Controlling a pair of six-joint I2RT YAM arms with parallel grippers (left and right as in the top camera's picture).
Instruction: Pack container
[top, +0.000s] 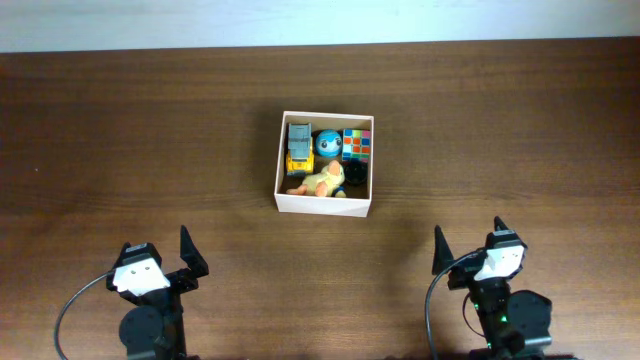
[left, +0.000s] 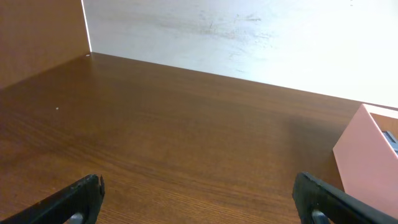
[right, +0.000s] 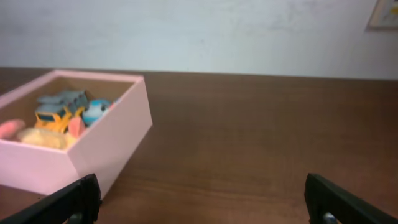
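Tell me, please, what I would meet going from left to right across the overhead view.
left gripper → container, holding in turn the toy truck → blue ball → colour cube → right gripper

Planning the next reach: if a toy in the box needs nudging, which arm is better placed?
Probably the right. The right gripper sits slightly nearer the container, and its wrist view shows the toys inside; the left gripper sees only a corner. Both are open and empty.
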